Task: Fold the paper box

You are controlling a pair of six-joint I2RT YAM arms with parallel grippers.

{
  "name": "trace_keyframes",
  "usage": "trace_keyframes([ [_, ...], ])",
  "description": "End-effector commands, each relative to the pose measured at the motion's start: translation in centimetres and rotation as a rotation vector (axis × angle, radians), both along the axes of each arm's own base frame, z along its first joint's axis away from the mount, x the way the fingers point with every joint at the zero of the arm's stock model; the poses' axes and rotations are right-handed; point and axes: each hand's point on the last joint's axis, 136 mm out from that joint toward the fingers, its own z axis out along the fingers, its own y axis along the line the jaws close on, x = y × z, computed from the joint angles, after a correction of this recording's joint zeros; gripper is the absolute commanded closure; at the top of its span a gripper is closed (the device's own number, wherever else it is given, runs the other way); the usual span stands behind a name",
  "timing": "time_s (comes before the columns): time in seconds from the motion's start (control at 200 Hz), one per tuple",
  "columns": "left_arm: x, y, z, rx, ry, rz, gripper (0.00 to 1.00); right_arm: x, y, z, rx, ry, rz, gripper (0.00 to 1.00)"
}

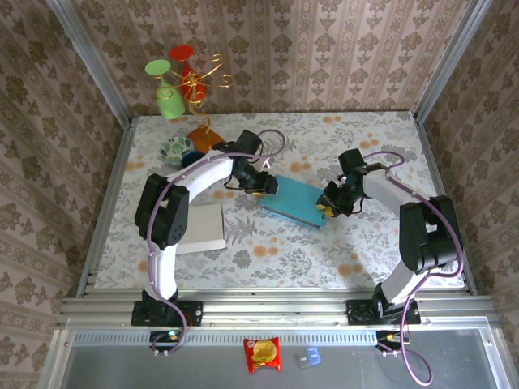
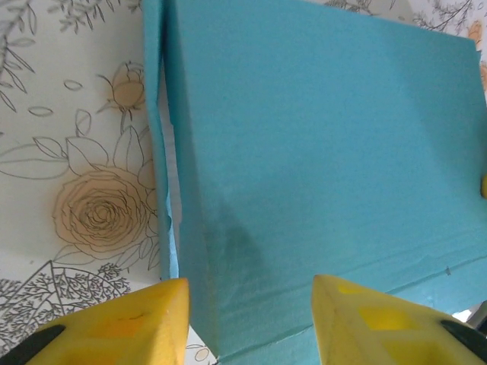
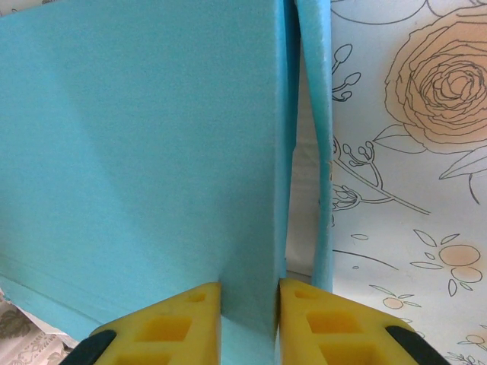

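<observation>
Floral bench (image 1: 365,235), teal paper box (image 1: 293,204) — light, thin, easily creased; grip at edges. Right gripper (image 3: 249,293) pinching one panel edge — left gripper (image 2: 249,289) spread astride another.

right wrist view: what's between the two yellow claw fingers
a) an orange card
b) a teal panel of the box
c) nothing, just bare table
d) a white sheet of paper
b: the right claw pinches a teal panel of the paper box, with its yellow fingers pressed against either side of the panel.
</observation>
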Motion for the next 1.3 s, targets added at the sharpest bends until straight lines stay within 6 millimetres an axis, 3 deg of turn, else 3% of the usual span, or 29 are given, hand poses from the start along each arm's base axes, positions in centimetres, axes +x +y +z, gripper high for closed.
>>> trace_keyframes([
  [0.0, -0.3, 0.1, -0.9, 0.003, 0.02, 0.006, 0.57, -0.2, -0.1, -0.3, -0.023, 0.025, 0.014, 0.76],
  [0.29, -0.8, 0.2, -1.6, -0.015, 0.028, 0.027, 0.79, -0.4, -0.2, -0.5, -0.025, 0.028, 0.014, 0.76],
  [0.46, -1.5, 1.1, -1.9, 0.02, 0.034, 0.038, 0.8, -0.8, -0.5, -0.9, -0.043, 0.035, 0.025, 0.76],
  [0.57, -2.0, 1.8, -2.0, 0.051, 0.028, 0.035, 0.74, -1.1, -0.9, -1.1, -0.065, 0.041, 0.041, 0.76],
  [0.75, -1.6, 1.9, 0.2, 0.052, -0.036, 0.036, 0.63, -1.9, -1.7, -1.6, -0.116, 0.067, 0.081, 0.72],
  [0.98, -1.7, 1.9, 0.3, 0.07, -0.024, 0.022, 0.6, -2.2, -2.0, -1.4, -0.135, 0.065, 0.106, 0.56],
  [1.155, -1.1, 1.6, -0.2, 0.048, -0.017, 0.025, 0.57, -2.4, -1.9, -2.4, -0.138, 0.081, 0.12, 0.54],
  [1.295, -0.5, 1.3, -0.2, 0.005, -0.015, 0.042, 0.56, -2.5, -2.0, -3.7, -0.145, 0.094, 0.125, 0.57],
])
